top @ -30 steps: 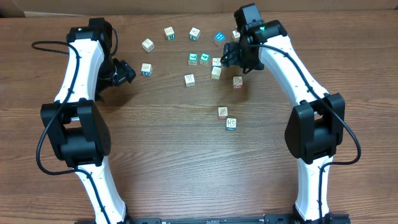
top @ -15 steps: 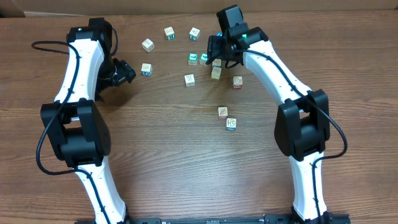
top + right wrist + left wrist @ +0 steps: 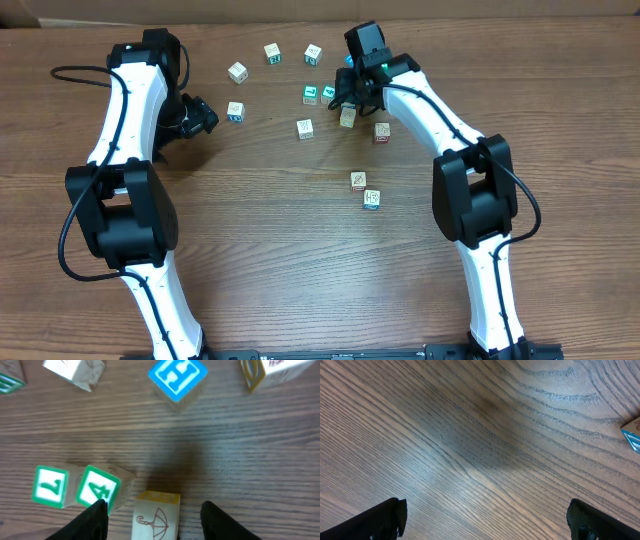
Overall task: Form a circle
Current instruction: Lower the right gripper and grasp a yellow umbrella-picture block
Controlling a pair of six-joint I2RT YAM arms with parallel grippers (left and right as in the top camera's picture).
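Note:
Small whitish printed cubes lie scattered across the far half of the table, and no circle shows in any view. My right gripper (image 3: 349, 102) hangs over the cluster at the back. In the right wrist view it (image 3: 156, 521) is open, straddling a yellow-edged cube with an umbrella drawing (image 3: 157, 512), with a gap on each side. Its left finger (image 3: 94, 519) is close to a green "4" cube (image 3: 100, 488), which sits beside a green "7" cube (image 3: 50, 486). My left gripper (image 3: 202, 114) stands open over bare wood (image 3: 487, 525), just left of a blue-marked cube (image 3: 235, 111).
A blue-printed cube (image 3: 177, 377) and two more cubes (image 3: 75, 369) (image 3: 270, 370) lie beyond the right gripper. Other cubes sit at the back (image 3: 272, 52) (image 3: 313, 54) (image 3: 237, 71), mid-table (image 3: 305, 128) (image 3: 382, 131), and nearer the front (image 3: 358, 180) (image 3: 372, 198).
My right gripper has swung left from the back right to over the cube cluster, and its jaws have narrowed. The left arm has not moved.

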